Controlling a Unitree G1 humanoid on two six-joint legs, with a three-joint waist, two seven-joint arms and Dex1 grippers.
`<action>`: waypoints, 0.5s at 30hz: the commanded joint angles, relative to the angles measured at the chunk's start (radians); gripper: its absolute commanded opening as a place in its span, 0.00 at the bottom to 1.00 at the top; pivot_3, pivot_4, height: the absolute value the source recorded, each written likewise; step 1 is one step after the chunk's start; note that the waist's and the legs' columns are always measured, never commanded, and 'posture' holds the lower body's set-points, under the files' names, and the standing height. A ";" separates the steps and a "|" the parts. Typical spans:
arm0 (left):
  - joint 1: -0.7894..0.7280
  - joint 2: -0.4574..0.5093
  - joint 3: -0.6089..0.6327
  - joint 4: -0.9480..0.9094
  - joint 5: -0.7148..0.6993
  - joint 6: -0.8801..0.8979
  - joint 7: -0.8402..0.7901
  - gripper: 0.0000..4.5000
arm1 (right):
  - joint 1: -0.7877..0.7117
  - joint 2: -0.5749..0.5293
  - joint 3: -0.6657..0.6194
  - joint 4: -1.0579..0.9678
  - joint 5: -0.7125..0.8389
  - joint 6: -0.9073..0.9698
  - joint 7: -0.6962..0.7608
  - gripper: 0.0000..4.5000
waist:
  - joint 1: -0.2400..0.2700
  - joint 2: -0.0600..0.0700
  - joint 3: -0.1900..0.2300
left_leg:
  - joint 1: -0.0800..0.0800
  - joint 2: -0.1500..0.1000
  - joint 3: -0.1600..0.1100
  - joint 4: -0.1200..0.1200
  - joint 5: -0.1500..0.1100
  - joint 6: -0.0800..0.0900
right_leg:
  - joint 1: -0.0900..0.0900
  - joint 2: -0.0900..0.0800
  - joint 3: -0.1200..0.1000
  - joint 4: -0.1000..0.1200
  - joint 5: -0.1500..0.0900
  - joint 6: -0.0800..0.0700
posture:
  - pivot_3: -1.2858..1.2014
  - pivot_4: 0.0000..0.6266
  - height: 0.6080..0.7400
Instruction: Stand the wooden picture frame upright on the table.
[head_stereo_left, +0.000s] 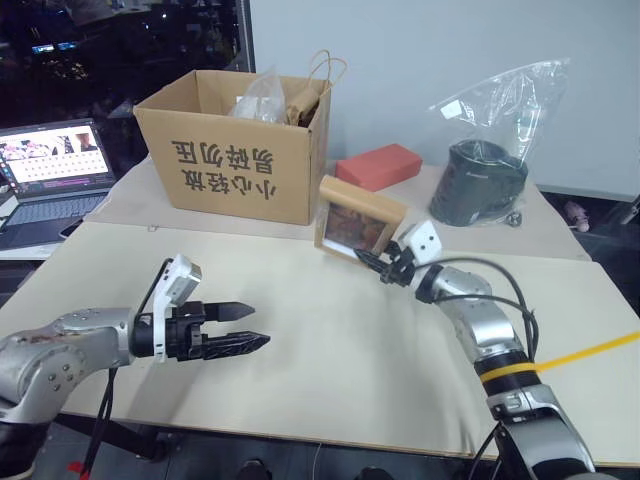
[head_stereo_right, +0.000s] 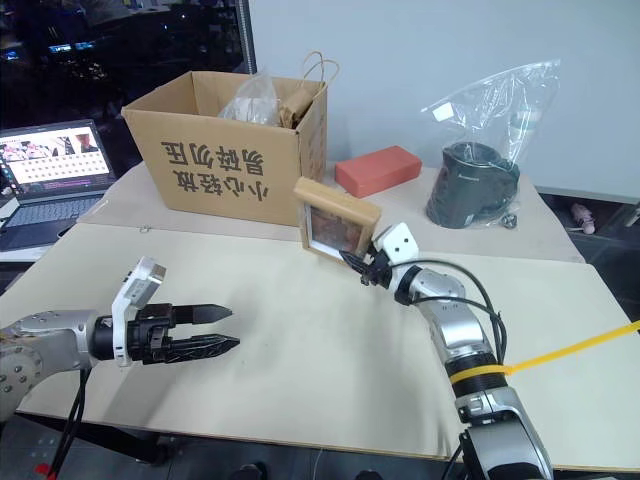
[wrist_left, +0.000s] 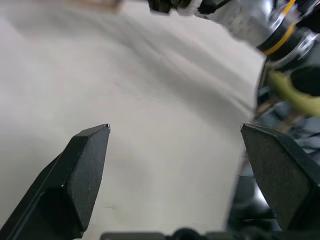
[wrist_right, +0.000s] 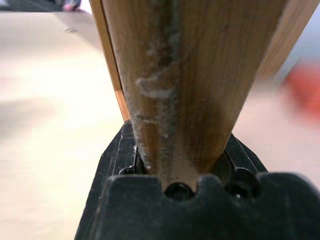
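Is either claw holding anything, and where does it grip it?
The right claw grips the wooden picture frame by its lower corner. The left claw is open and holds nothing.

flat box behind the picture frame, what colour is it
Red: the flat rectangular red box lies on the beige table behind the light-wood picture frame. Clearest in the left eye view.

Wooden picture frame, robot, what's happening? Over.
Left gripper open, empty. Right gripper shut on small light-wood picture frame, upright, at the beige table. Brown cardboard box close behind.
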 joint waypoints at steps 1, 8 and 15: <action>0.028 0.036 0.031 0.001 -0.003 0.014 -0.083 1.00 | -0.124 -0.045 -0.046 0.105 0.069 0.221 0.110 0.29 | -0.003 0.000 0.000 | 0.000 0.000 0.000 0.000 0.000 0.000 | -0.001 0.000 0.000 0.000 0.000 0.000 | 0.52 0.24 0.61; 0.075 0.046 0.038 -0.014 0.071 -0.005 -0.093 1.00 | -0.274 -0.062 -0.004 0.396 0.051 0.424 0.322 0.29 | -0.007 0.000 0.001 | -0.001 0.000 0.001 -0.007 0.000 0.000 | -0.005 0.000 0.000 0.000 -0.002 -0.002 | 0.52 0.24 0.61; 0.093 0.024 0.045 -0.020 0.103 -0.010 -0.083 1.00 | -0.260 -0.043 0.043 0.472 -0.007 0.423 0.434 0.29 | -0.010 0.001 0.001 | -0.001 0.000 0.001 -0.006 0.000 0.000 | -0.005 0.000 0.000 0.000 -0.002 -0.002 | 0.52 0.24 0.61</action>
